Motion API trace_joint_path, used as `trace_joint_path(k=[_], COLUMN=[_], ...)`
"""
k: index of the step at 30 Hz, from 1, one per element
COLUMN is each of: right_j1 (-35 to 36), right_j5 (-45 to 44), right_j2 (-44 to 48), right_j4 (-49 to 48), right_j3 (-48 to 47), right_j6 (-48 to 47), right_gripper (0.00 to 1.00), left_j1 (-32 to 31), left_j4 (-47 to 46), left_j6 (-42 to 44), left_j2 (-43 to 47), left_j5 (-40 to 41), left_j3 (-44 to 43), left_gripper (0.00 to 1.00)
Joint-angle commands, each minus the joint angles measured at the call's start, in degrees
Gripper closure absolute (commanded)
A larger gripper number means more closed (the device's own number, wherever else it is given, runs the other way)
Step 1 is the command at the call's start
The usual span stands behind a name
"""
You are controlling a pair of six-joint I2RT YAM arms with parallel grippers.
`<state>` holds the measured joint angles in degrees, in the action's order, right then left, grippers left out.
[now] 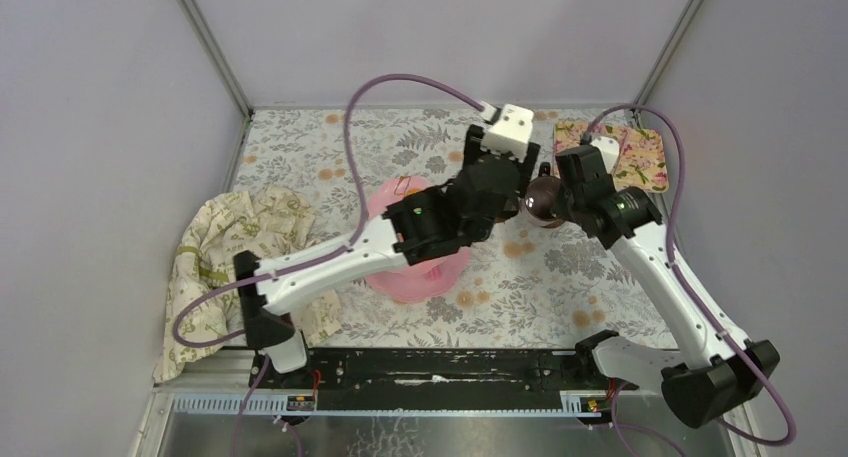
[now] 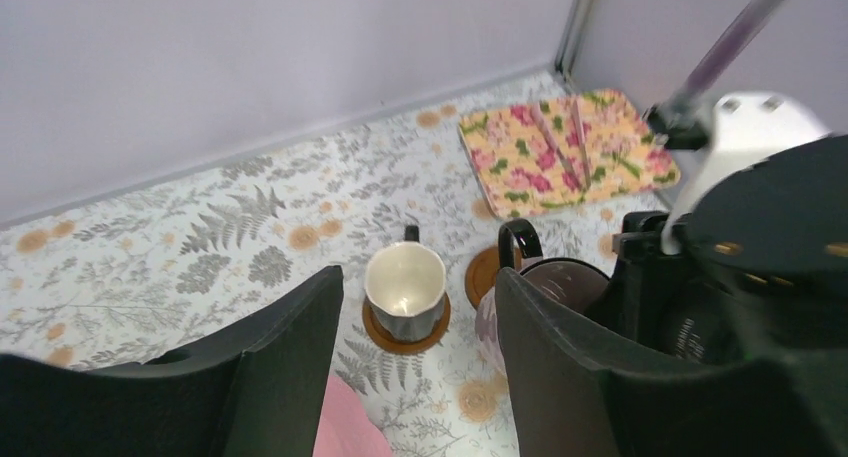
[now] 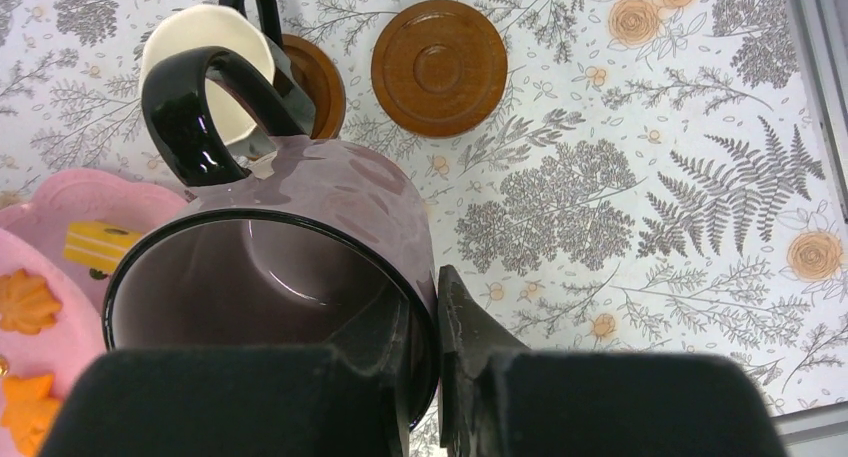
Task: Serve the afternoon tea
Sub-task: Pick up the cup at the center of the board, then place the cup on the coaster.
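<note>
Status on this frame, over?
Left gripper open above mug on saucer. Right gripper shut on second mug rim, not yet down. Empty saucer unobstructed.

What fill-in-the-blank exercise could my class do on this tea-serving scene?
1. The right gripper grips the purple mug by its ____.
2. The cream-lined mug stands on a brown ____.
3. The jaws of the left gripper stand ____.
4. The floral tray lies in the far ____ corner of the table.
Missing words: rim; saucer; open; right.
</note>
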<state>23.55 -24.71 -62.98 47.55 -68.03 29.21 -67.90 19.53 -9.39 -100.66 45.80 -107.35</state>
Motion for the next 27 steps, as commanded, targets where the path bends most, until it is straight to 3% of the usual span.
trace_joint_path(k=[1, 10, 20, 27], right_j1=[-1.48, -9.01, -15.32, -17.26], right_j5=[-3.51, 3.12, 8.88, 11.13], right_j2=[-3.76, -11.82, -19.47, -23.94], right_j4=[-5.4, -8.02, -11.14, -12.12], right_j3=[-5.89, -10.73, -10.71, -11.31], right_j6=[-1.39, -3.78, -4.3, -3.1], right_gripper=[1.0, 1.0, 1.0, 1.0], left_j1=[-0.16, 2.58, 24.69, 32.55], left_j4=[-9.58, -17.33, -6.5, -6.68], left_j6=[3.58, 8.8, -10.32, -18.41], left_j2=[8.14, 21.35, 28.84, 29.39], left_j5=[5.63, 11.75, -0.89, -7.3], left_j3=[3.33, 10.43, 19.94, 28.55], left_gripper=[0.34, 0.29, 0.28, 0.29])
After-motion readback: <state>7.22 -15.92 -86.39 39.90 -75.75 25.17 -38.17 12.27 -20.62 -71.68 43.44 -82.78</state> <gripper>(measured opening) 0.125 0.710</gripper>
